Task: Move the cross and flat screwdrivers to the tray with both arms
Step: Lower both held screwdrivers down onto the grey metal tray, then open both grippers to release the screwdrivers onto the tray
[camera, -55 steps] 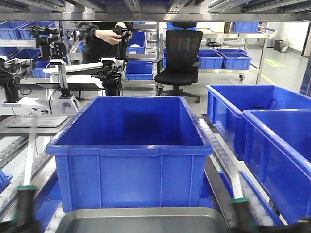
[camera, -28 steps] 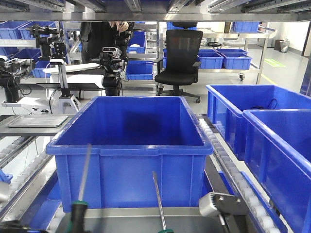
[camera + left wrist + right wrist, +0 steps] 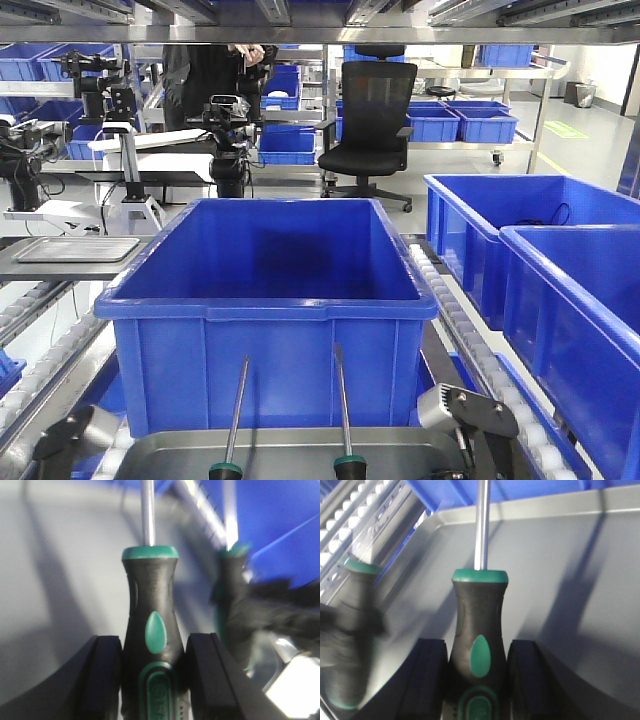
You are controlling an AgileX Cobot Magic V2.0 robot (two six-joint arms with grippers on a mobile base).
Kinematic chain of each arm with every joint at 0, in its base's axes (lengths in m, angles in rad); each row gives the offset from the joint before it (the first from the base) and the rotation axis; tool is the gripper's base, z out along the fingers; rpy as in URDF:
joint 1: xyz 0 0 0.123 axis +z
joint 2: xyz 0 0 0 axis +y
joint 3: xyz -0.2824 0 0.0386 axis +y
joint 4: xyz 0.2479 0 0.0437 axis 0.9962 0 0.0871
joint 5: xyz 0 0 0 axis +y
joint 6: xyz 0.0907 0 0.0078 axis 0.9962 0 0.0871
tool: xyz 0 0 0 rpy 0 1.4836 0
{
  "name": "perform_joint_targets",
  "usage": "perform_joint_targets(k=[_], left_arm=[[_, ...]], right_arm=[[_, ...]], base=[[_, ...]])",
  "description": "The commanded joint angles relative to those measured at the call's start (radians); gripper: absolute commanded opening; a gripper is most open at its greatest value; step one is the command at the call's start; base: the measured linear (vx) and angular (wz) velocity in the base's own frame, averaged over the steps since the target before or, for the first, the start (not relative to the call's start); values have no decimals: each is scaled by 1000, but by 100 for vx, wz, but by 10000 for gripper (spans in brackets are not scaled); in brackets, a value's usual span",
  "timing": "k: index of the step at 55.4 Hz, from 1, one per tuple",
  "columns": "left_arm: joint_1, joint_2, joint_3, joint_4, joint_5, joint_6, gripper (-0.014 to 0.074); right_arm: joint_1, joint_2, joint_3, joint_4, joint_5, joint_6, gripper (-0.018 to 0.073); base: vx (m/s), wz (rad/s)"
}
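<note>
Screwdrivers, both clamped by the handle: left screwdriver [image 3: 152,645] in the left claw [image 3: 152,680], right screwdriver [image 3: 480,640] in the right claw [image 3: 477,680], low in frame over the grey tray [image 3: 560,580]. Light, stiff, likely grippy at the rubbery handle; slick on thin shafts. Beyond, upper frame, blue crate [image 3: 270,300].

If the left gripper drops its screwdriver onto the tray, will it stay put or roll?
Probably rolls a little: the left screwdriver's handle looks rounded, and the tray floor is smooth metal. The raised rim should likely catch it. The ribbed rubbery grip between the left gripper's pads suggests little slip while held.
</note>
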Motion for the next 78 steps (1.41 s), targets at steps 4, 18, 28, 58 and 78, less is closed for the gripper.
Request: perform_joint_targets(k=[4, 18, 28, 58, 78], left_arm=[[-6, 0, -30, -49, -34, 8, 3], [-6, 0, -30, -48, -85, 11, 34], [-6, 0, -30, -48, -71, 11, 152], [-6, 0, -30, -40, -48, 12, 552], [-6, -125, -35, -39, -32, 115, 387]], right_arm=[[1, -22, -29, 23, -39, -2, -7], [1, -22, -29, 41, -57, -2, 35], [1, -22, -29, 41, -31, -3, 168], [1, -22, -29, 3, 11, -39, 549], [-1, -114, -29, 1, 14, -85, 410]], base=[[0, 0], [0, 0], [0, 0], [0, 0], [0, 0]])
